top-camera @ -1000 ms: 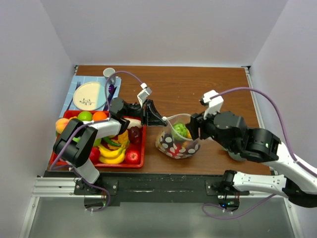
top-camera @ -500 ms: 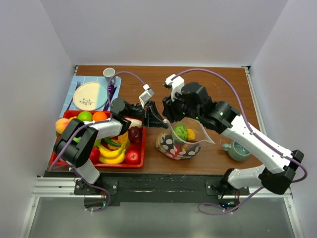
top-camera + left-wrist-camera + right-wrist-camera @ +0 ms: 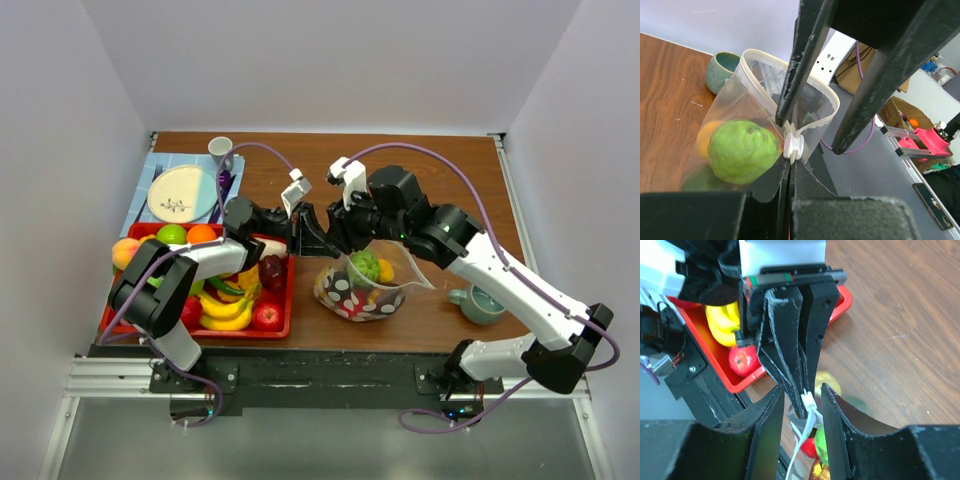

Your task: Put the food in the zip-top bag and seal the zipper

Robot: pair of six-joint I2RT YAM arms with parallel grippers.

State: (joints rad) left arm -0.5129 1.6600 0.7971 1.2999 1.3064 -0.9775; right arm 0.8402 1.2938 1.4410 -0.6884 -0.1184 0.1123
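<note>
We see the clear, floppy zip-top bag with white polka dots (image 3: 352, 295) sitting open-mouthed just below the centre of the overhead frame, on the brown wooden table (image 3: 420, 170). Inside it we make out 1 bumpy green fruit (image 3: 742, 150) and 1 small orange fruit (image 3: 704, 137) beside it. We cannot identify the darker pieces lower down.

The left gripper (image 3: 789, 170) has its 2 fingers pressed together on the thin pale zipper strip (image 3: 760, 51) at the bag's left corner, right by a small white round piece (image 3: 793, 146) on that strip. The right gripper (image 3: 802, 390) comes in from the lower right of the overhead frame. Its jaws stand apart, straddling the left gripper's tips and the zipper strip. In the left wrist view, 1 of its fingers meets the rim just above the pinch and the other stands clear.

The rest of the food lies in the red rectangular plastic tray (image 3: 289, 300) at the lower left, including yellow bananas (image 3: 225, 310), a red apple (image 3: 267, 316) and a pink-orange peach (image 3: 125, 252). A round pale plate (image 3: 180, 192) and a white cup (image 3: 221, 150) sit at the upper left, and a grey-green mug (image 3: 480, 302) sits right of the bag.
</note>
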